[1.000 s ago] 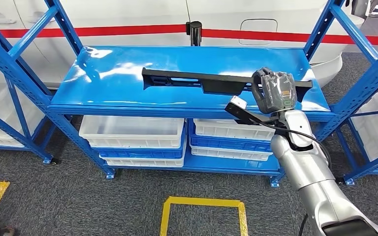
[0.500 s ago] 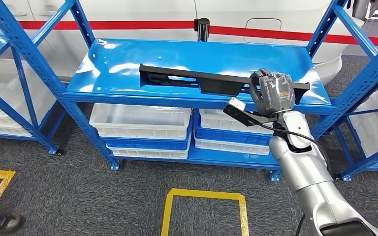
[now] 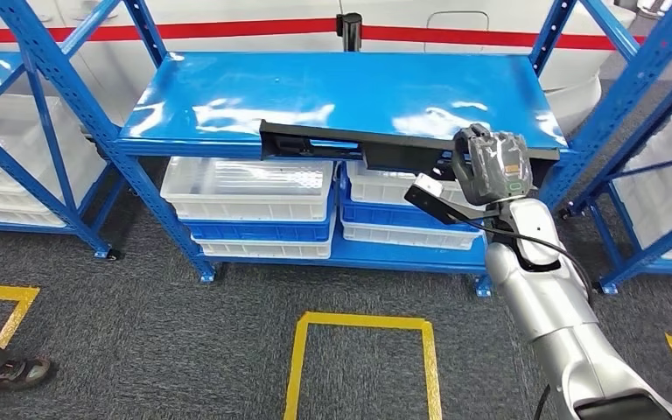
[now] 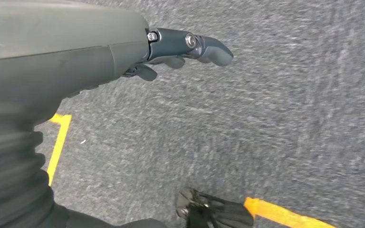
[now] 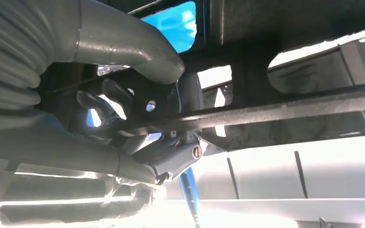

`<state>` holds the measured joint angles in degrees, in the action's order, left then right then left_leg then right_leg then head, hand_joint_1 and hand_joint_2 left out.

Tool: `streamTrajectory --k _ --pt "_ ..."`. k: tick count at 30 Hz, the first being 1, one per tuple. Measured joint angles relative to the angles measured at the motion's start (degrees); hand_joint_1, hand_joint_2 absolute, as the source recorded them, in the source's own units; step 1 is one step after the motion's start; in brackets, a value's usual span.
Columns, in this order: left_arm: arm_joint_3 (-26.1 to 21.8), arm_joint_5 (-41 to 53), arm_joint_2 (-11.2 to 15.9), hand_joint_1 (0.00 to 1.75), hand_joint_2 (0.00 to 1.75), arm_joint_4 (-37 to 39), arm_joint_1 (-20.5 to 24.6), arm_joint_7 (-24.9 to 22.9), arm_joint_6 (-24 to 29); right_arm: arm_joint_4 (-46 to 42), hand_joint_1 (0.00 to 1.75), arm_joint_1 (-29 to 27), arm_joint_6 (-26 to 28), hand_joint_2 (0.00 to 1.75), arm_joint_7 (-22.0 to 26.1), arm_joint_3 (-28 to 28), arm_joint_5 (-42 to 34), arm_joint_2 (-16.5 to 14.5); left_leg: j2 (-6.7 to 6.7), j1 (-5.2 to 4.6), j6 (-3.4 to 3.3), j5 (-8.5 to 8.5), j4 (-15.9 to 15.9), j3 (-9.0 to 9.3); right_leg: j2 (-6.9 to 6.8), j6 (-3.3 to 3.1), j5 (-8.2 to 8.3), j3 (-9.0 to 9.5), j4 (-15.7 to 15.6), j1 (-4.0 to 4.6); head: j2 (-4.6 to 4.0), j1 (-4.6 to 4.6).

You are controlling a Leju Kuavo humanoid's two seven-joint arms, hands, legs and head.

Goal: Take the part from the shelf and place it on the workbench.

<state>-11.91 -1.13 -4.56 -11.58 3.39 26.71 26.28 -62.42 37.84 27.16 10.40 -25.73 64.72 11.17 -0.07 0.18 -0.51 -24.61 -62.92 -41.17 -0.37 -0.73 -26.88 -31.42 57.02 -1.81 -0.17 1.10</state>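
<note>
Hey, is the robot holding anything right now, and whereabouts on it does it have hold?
Yes. The right hand grips the long black part near its right end. The left hand holds nothing.

Left hand empty, fingers loosely extended — above grey carpet, yellow tape.
</note>
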Motion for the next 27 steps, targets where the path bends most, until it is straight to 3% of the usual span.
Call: streamTrajectory --k 2,3,4,6,8,9,10,12,14,16,17,18,19,20,22,23,25,27 --pt "0.00 0.03 -0.03 0.00 1.75 0.08 -0.01 -0.01 0.01 0.00 1.75 -0.06 0.01 1.75 0.02 0.02 -0.01 0.02 0.03 0.35 0.58 -5.15 -7.02 -1.22 0.00 -0.26 1.09 -1.42 0.05 0.20 0.00 0.10" --pt "0.00 0.09 -0.03 0.00 1.75 0.09 0.02 -0.01 0.01 0.00 1.75 -0.12 0.01 1.75 0.03 0.04 0.00 0.04 0.05 0.45 0.65 -5.98 -9.45 -1.15 0.02 -0.21 1.65 -2.10 0.11 0.30 0.00 0.13" --pt "0.00 0.18 -0.03 0.00 1.75 0.09 0.05 -0.01 0.01 0.00 1.75 -0.23 0.01 1.75 0.03 0.08 0.03 0.07 0.06 0.47 0.52 -5.51 -10.11 -0.21 0.04 -0.13 2.17 -2.80 0.16 0.41 0.00 0.13" --pt "0.01 0.34 -0.02 0.00 1.75 0.09 0.12 -0.01 0.01 -0.03 1.75 -0.43 0.01 1.75 0.03 0.24 0.14 0.12 -0.03 0.28 -0.40 -3.21 -6.02 4.28 0.09 0.04 3.17 -3.97 0.22 0.65 0.00 0.16" --pt "0.02 0.43 0.10 0.00 1.75 0.08 0.32 0.00 0.02 -0.24 1.75 -0.49 0.02 1.75 0.02 0.48 0.29 0.18 -0.11 -0.12 -1.62 -3.33 1.21 9.66 0.02 0.47 4.09 -4.61 0.12 0.76 0.00 0.08" --pt "0.02 0.48 0.16 0.00 1.75 0.08 0.42 0.01 0.03 -0.36 1.75 -0.46 0.03 1.75 0.01 0.60 0.35 0.22 -0.17 -0.41 -2.08 -3.75 3.72 11.27 -0.09 0.83 4.52 -4.70 -0.01 0.65 0.00 0.06" --pt "0.02 0.50 0.22 0.00 1.75 0.08 0.48 0.01 0.04 -0.49 1.75 -0.46 0.03 1.75 -0.01 0.67 0.42 0.24 -0.18 -0.68 -2.36 -4.06 4.91 11.82 -0.20 1.28 4.98 -4.75 -0.20 0.46 0.00 0.16" --pt "0.01 0.52 0.25 0.00 1.75 0.09 0.51 0.01 0.07 -0.67 1.75 -0.65 0.03 1.75 -0.06 0.85 0.53 0.32 -0.12 -0.96 -3.03 -2.63 6.01 11.67 -0.28 2.00 5.70 -4.82 -0.61 0.34 0.00 0.34" --pt "0.01 0.51 0.25 0.00 1.75 0.09 0.63 0.01 0.08 -0.89 1.75 -0.88 0.03 1.75 -0.13 1.12 0.62 0.52 0.13 -0.76 -3.75 -0.63 7.47 11.04 -0.08 1.73 3.66 -6.11 1.14 0.57 0.00 0.28" --pt "0.02 0.54 0.19 0.00 1.75 0.09 0.76 0.02 0.03 -1.07 1.75 -1.07 0.03 1.75 -0.22 1.36 0.73 0.80 0.23 -0.63 -3.93 1.13 8.04 9.49 0.09 0.90 -1.41 -8.42 7.40 0.55 0.00 0.19" --pt "0.02 0.56 0.17 0.00 1.75 0.09 0.79 0.01 -0.01 -1.13 1.75 -1.27 0.03 1.75 -0.28 1.43 0.80 0.91 0.25 -0.64 -3.86 1.92 8.00 8.50 0.11 0.85 -3.51 -9.37 11.42 0.47 0.00 0.14" --pt "0.02 0.58 0.14 0.00 1.75 0.09 0.78 0.01 -0.05 -1.16 1.75 -1.55 0.03 1.75 -0.38 1.50 0.85 1.01 0.25 -0.65 -3.69 2.68 7.97 7.51 0.12 1.19 -4.51 -9.89 14.75 0.41 0.00 0.09" --pt "0.02 0.60 0.09 0.00 1.75 0.09 0.77 0.00 -0.08 -1.16 1.75 -1.81 0.03 1.75 -0.46 1.55 0.90 1.07 0.25 -0.63 -3.52 3.43 7.91 6.49 0.12 1.83 -4.33 -9.71 16.71 0.35 0.00 0.06" --pt "0.02 0.60 0.04 0.00 1.75 0.09 0.77 -0.01 -0.10 -1.16 1.75 -1.98 0.03 1.75 -0.52 1.60 0.94 1.09 0.25 -0.59 -3.29 4.14 7.81 5.51 0.11 2.62 -3.19 -8.57 16.54 0.27 0.00 0.01" --pt "0.02 0.62 -0.05 0.00 1.75 0.08 0.79 -0.04 -0.09 -1.32 1.75 -2.09 0.03 1.75 -0.57 1.73 1.00 1.10 0.25 -0.58 -2.64 5.36 7.27 3.54 0.10 3.66 -1.31 -3.42 10.82 0.03 0.00 -0.01" --pt "0.02 0.63 -0.07 0.00 1.75 0.08 0.81 -0.07 -0.08 -1.55 1.75 -2.10 0.03 1.75 -0.59 1.81 1.05 1.09 0.25 -0.67 -2.28 5.87 6.76 2.61 0.19 3.63 -1.75 -0.18 6.23 0.10 0.00 -0.02" --pt "0.01 0.66 -0.03 0.00 1.75 0.08 0.81 -0.14 -0.03 -2.01 1.75 -2.29 0.04 1.75 -0.65 1.99 1.16 1.08 0.17 -0.89 -1.71 6.94 6.00 1.36 0.34 2.92 -3.31 3.48 0.28 0.30 0.00 0.10" --pt "0.00 0.65 0.06 0.00 1.75 0.10 0.66 -0.15 0.03 -2.19 1.75 -2.73 0.05 1.75 -0.68 2.07 1.30 1.04 0.03 -0.65 -1.30 7.82 5.77 0.67 0.26 2.00 -3.19 3.13 -0.31 0.15 0.00 0.25"
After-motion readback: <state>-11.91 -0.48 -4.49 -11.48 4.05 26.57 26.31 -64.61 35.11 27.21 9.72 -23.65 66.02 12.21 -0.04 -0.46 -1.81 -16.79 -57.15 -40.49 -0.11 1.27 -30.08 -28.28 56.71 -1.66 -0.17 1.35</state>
